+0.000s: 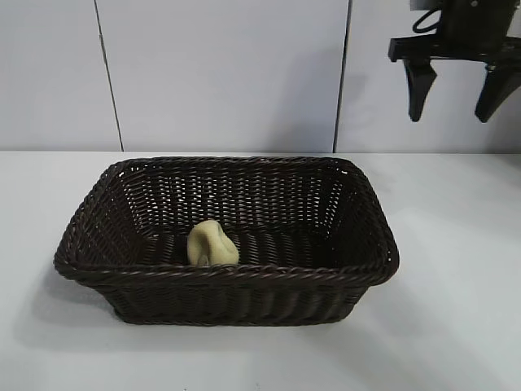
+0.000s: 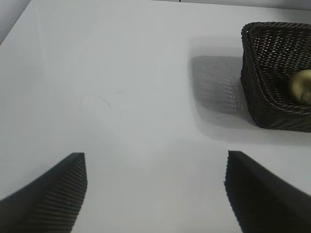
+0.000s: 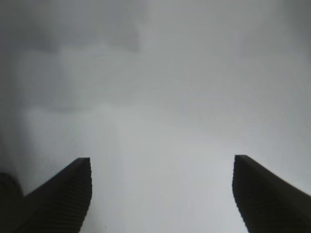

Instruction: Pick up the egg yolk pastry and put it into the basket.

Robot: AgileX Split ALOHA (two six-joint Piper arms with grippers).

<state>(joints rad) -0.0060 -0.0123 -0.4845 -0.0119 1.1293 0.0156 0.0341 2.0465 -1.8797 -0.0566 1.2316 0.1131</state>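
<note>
Both sets of jaws stand wide and hold nothing. Well below and aside of the raised right gripper (image 1: pixel 460 102), the egg yolk pastry (image 1: pixel 212 243) lies inside the basket (image 1: pixel 244 281) on the table (image 1: pixel 456 269). Left gripper (image 2: pixel 155 194) hovers over bare table, basket off to one side.

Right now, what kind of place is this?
Probably a robot test bench, not a kitchen: a bare white table, plain panelled wall, one wicker basket holding a pastry, and an open end effector overhead.
</note>
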